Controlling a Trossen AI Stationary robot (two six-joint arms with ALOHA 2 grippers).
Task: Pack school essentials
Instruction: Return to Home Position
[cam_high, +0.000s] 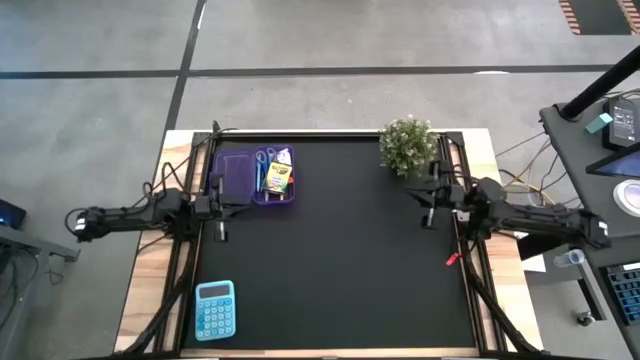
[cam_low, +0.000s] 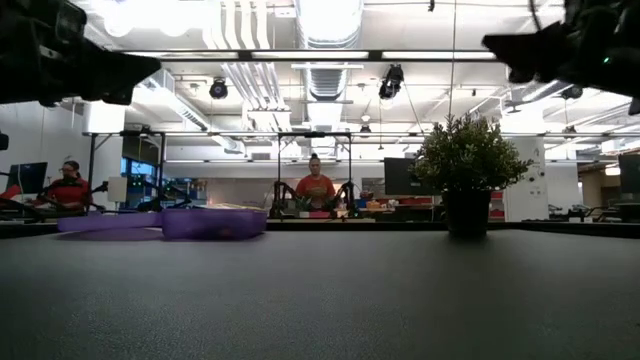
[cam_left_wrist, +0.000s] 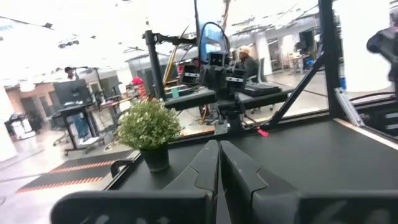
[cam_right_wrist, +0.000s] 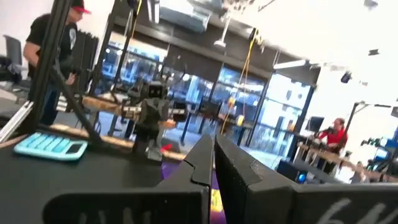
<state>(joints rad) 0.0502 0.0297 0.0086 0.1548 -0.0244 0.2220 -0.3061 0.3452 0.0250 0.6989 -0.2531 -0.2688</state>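
A translucent purple two-compartment case (cam_high: 257, 176) lies open at the table's far left. Its right compartment holds a yellow-green crayon box (cam_high: 279, 179), blue-handled scissors (cam_high: 264, 158) and pens (cam_high: 262, 180); the left half shows only purple. In the low view the case (cam_low: 200, 222) is a flat purple shape on the black mat. My left gripper (cam_high: 219, 228) is shut, raised just near of the case. My right gripper (cam_high: 431, 216) is shut, raised near the table's right edge, just near of the plant. In their wrist views both show shut fingers: left (cam_left_wrist: 219, 163), right (cam_right_wrist: 212, 163).
A small green potted plant (cam_high: 408, 146) stands at the far right of the mat. A light blue calculator (cam_high: 215, 308) lies on the near left corner. A small red thing (cam_high: 451, 260) lies by the right edge. People stand in the room behind the table.
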